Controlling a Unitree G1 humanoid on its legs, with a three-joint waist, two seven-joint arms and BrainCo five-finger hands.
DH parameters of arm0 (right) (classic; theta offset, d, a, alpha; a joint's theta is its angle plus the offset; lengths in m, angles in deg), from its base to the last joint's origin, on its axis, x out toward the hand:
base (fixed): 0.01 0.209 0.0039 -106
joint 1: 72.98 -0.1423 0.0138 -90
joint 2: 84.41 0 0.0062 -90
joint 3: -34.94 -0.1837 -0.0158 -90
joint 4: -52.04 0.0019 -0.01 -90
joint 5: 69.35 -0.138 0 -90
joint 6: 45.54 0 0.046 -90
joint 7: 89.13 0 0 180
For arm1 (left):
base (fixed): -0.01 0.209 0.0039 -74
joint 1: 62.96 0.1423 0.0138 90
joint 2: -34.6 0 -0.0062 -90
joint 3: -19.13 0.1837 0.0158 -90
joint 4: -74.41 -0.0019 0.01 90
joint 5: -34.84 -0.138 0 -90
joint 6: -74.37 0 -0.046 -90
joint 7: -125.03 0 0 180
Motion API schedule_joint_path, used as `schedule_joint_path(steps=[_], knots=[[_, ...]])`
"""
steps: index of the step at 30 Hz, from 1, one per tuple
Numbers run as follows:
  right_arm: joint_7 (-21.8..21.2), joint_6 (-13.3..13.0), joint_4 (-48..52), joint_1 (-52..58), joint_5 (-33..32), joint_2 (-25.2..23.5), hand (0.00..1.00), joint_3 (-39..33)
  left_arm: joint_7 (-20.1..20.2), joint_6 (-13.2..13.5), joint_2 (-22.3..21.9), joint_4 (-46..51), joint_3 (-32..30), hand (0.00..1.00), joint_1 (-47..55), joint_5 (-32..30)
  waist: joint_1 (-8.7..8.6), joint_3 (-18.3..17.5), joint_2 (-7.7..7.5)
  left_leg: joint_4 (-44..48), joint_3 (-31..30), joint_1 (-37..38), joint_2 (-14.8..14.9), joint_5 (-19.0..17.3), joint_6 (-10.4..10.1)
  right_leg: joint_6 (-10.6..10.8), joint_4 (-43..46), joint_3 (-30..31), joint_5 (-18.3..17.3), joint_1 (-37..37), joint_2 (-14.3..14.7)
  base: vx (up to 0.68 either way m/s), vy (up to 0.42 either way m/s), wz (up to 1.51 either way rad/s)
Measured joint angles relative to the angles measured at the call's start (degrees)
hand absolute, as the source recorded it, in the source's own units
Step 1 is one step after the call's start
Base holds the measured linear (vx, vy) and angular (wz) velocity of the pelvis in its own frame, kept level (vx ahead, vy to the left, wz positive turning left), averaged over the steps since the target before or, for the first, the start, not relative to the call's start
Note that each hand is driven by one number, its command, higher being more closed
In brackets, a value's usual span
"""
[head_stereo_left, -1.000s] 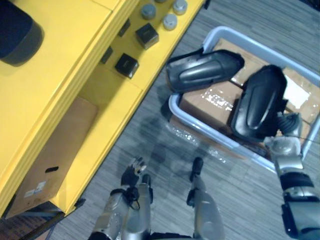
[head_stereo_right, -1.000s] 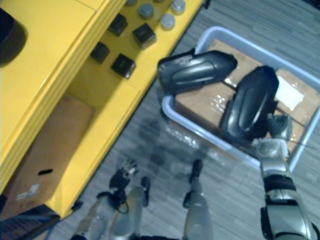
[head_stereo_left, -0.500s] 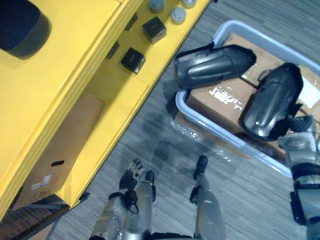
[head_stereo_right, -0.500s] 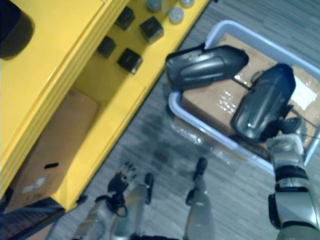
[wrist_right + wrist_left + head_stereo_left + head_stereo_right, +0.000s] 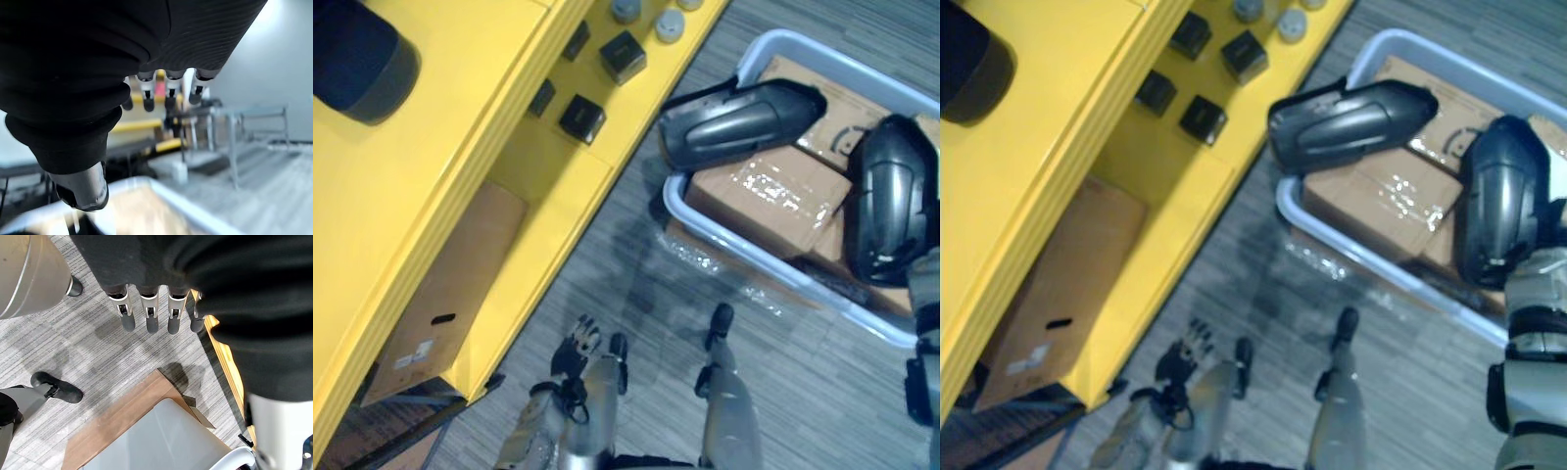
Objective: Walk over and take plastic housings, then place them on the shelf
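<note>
In bin, right housing has swung more upright beside left housing, right of shelf. Right hand fingers straight, empty; left hand hangs open. Likely nudged, not yet grasped.

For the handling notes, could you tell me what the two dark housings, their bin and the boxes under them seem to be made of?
Left housing and right housing: likely moulded plastic, dark and semi-glossy, with soft highlights on curved shells. Bin: probably plastic, pale, with a smooth rounded rim. Boxes: brown cardboard; glinting clear tape on top.
</note>
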Motion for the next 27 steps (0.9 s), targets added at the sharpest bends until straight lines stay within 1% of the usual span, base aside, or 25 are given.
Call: schedule_joint_path(steps=[1,3,4,5,6,7,9,10,11,14,16,19,22,24,27], knots=[[0.84,-0.72,0.58,-0.01,-0.51,0.22,0.0,-0.28,0.02,0.23,0.0,0.02,0.0,0.0,0.1,0.0,-0.16,0.0,0.0,0.01,0.02,0.02,0.0,0.0,0.0,0.0,0.0,0.02,0.0,0.01,0.0,0.0,0.0,0.0],[3.09,-4.57,2.98,0.22,-3.04,0.62,0.0,-1.5,0.07,0.72,0.02,0.28,-0.11,0.0,0.51,0.14,-0.76,0.0,0.0,0.03,0.15,0.11,0.01,-0.01,0.01,0.0,-0.02,0.17,0.01,0.04,0.0,0.0,0.001,-0.02],[3.48,-5.66,3.62,0.32,-3.79,0.62,0.0,-1.64,0.08,0.72,0.02,0.4,-0.1,0.0,0.59,0.14,-0.85,0.0,0.0,0.06,0.21,0.14,0.03,-0.02,0.01,0.0,-0.03,0.25,0.02,0.04,0.02,-0.01,-0.001,-0.04],[3.75,-7.8,5.18,1.01,-5.12,0.62,0.0,-2.14,0.17,0.72,0.01,0.69,-0.07,0.0,0.64,0.16,-0.86,0.0,0.0,0.07,0.32,0.22,0.06,-0.02,0.01,0.0,-0.05,0.42,0.02,0.04,0.05,-0.01,-0.004,-0.05],[3.75,-9.38,6.68,1.91,-5.96,0.58,0.0,-2.18,0.32,0.74,0.01,0.76,-0.09,0.0,0.64,0.15,-0.83,0.0,0.0,0.06,0.45,0.31,0.1,-0.02,0.0,0.0,-0.05,0.54,0.03,0.05,0.09,-0.01,-0.005,-0.05],[3.74,-10.43,7.47,2.49,-6.89,0.49,0.0,-2.19,0.33,0.72,0.01,0.75,-0.08,0.0,0.65,0.15,-0.81,0.0,0.0,0.06,0.51,0.36,0.11,-0.02,0.0,0.0,-0.05,0.62,0.03,0.05,0.11,-0.01,-0.005,-0.06],[2.84,-14.6,10.43,4.51,-9.87,-1.75,0.0,-3.15,0.32,0.68,0.01,0.62,-0.07,0.0,0.73,0.15,-0.76,0.0,0.0,-0.14,1.13,1.06,0.13,-0.04,0.01,0.01,-0.05,1.23,0.04,0.26,0.14,-0.01,0.0,-0.11],[2.31,-15.45,11.49,5.21,-10.32,-2.68,0.0,-3.55,0.32,0.69,0.01,0.65,-0.08,0.0,0.75,0.15,-0.75,-0.02,0.02,-0.2,1.33,1.19,0.14,-0.04,0.02,0.01,-0.05,1.43,0.04,0.29,0.14,-0.01,0.003,-0.12],[1.62,-16.38,13.93,6.76,-10.86,-4.64,0.0,-3.86,0.32,0.72,0.01,0.67,-0.18,0.0,0.68,0.15,-0.9,-0.03,0.04,-0.23,1.46,1.23,0.13,-0.04,0.02,0.01,-0.1,1.57,0.04,0.27,0.13,-0.01,0.001,-0.06],[0.06,-16.24,17.47,10.32,-11.47,-9.75,0.0,-4.12,0.18,0.68,-0.06,0.63,-0.12,0.0,0.64,0.15,-0.95,-0.03,0.04,-0.25,1.51,1.22,0.17,-0.04,0.02,0.07,-0.25,1.66,0.08,0.27,0.2,0.0,-0.001,-0.01],[-1.71,-15.33,18.49,12.13,-12.53,-14.12,0.0,-4.05,-0.2,0.66,-0.2,0.58,-0.12,0.0,0.64,0.14,-0.88,-0.03,0.04,-0.33,1.6,1.27,0.14,-0.04,0.01,0.16,-0.35,1.83,0.15,0.28,0.19,0.0,0.0,0.0],[-2.32,-14.15,18.39,13.05,-12.9,-17.29,0.0,-3.8,-0.74,0.7,-0.49,0.31,-0.12,0.0,0.63,0.14,-0.71,-0.03,0.04,-0.64,1.64,1.6,0.03,-0.02,0.02,0.24,-0.35,2.2,0.22,0.28,0.12,0.01,0.007,-0.04],[-2.55,-14.06,17.63,13.07,-14.83,-17.4,0.0,-3.36,-0.82,0.83,-0.62,-0.49,-0.11,0.0,0.62,0.12,-0.57,-0.08,0.12,-1.21,1.9,2.11,-0.06,0.06,0.11,0.26,-0.36,2.63,0.23,0.29,0.06,0.01,0.008,-0.05],[-2.52,-14.08,16.16,12.98,-14.86,-17.41,0.0,-3.32,-0.87,0.82,-0.65,-0.72,-0.01,0.0,0.61,0.12,-0.61,-0.08,0.13,-1.34,1.81,2.12,-0.05,0.08,0.1,0.26,-0.38,2.62,0.23,0.29,0.07,0.0,0.0,0.0],[-0.52,-14.21,13.21,11.62,-14.85,-17.41,0.0,-2.31,-0.88,0.85,-1.39,-0.87,0.1,0.0,0.61,0.12,-0.59,-0.1,0.15,-1.41,1.72,2.11,-0.09,0.1,0.12,0.26,-0.38,2.63,0.24,0.29,0.05,0.0,0.0,0.0]])
